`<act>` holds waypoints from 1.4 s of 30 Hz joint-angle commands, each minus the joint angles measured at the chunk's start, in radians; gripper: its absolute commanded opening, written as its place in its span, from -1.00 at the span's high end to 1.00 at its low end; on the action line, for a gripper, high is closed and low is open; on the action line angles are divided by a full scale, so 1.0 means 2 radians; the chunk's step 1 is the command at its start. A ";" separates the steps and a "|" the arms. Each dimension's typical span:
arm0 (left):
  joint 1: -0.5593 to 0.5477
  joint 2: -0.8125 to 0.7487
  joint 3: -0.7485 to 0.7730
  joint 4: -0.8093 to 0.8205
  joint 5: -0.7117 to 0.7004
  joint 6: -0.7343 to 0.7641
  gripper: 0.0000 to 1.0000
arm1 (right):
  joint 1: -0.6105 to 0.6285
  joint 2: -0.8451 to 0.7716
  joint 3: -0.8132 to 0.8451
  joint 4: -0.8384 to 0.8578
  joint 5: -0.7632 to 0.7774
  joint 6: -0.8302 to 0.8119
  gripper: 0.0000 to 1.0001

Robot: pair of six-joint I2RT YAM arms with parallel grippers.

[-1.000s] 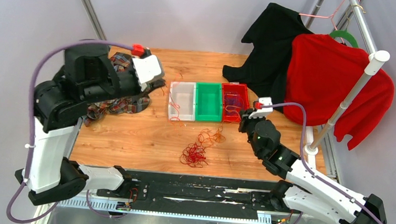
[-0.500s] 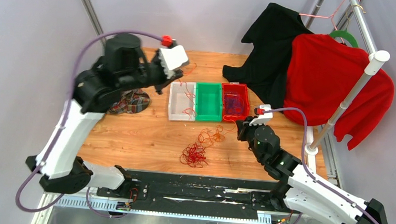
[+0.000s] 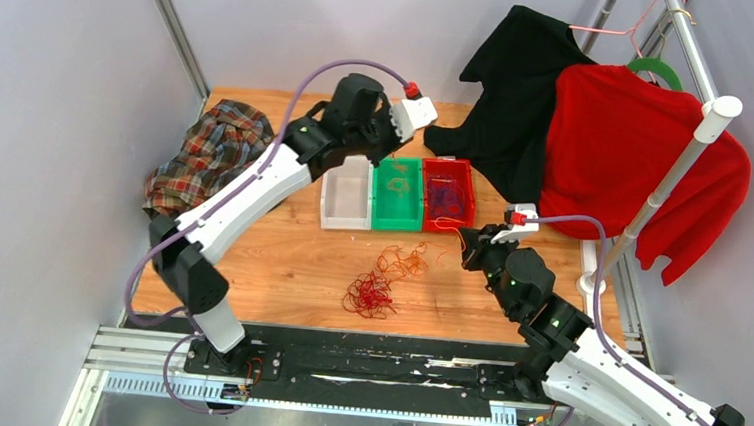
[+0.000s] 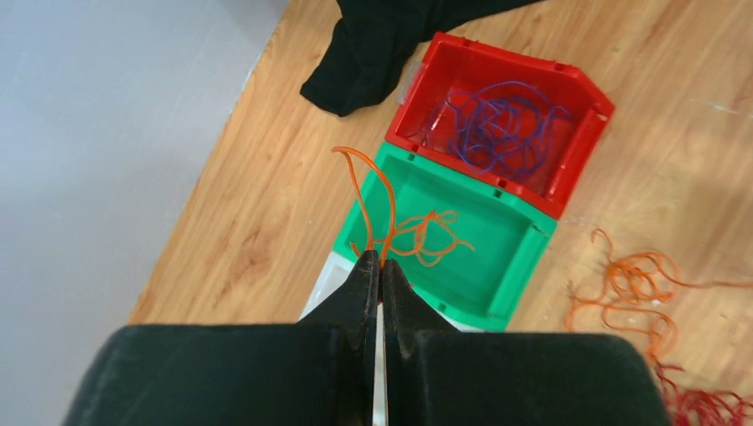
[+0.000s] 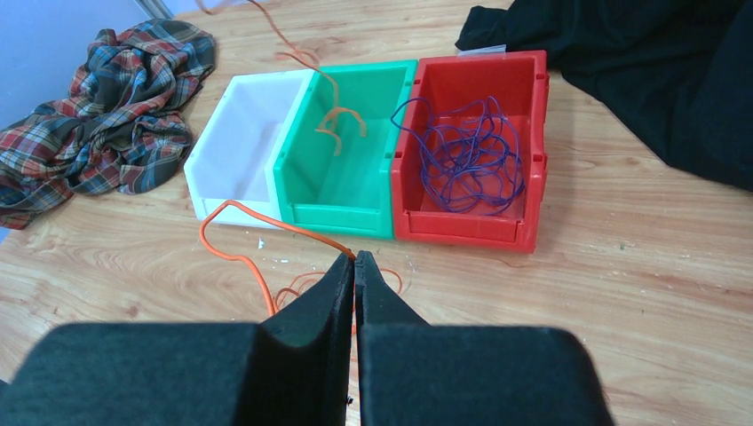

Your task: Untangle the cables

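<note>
three bins stand in one row on the table (image 3: pixel 280 256), sides touching: one white bin (image 3: pixel 345 216), one green bin (image 3: pixel 397 219), one red bin (image 5: pixel 462 226).

purple cables (image 5: pixel 471 151) lie coiled inside the red bin. i cannot count the strands.

left gripper (image 4: pixel 379 257) hangs above the green bin, fingers pinched together on one orange cable (image 4: pixel 391 204). its curly end dangles down into the green bin.

right gripper (image 5: pixel 353 257) sits well above the table just in front of the bins, fingers pressed together on a second orange strand (image 5: pixel 293 229). the strand loops through the air over the front edge of the red bin.

two loose heaps lie on the table in front of the bins, just beside each other: one orange heap (image 3: pixel 402 260) and one red tangle (image 3: pixel 369 295).

three cloths: one plaid cloth (image 3: pixel 212 151) at the far left corner, and one black garment (image 3: pixel 517 83) and one red garment (image 3: pixel 637 161) on the right.
</note>
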 commanded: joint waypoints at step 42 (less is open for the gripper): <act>0.030 -0.014 0.046 -0.167 0.375 -0.068 -0.96 | -0.006 0.100 0.115 0.028 -0.109 -0.069 0.99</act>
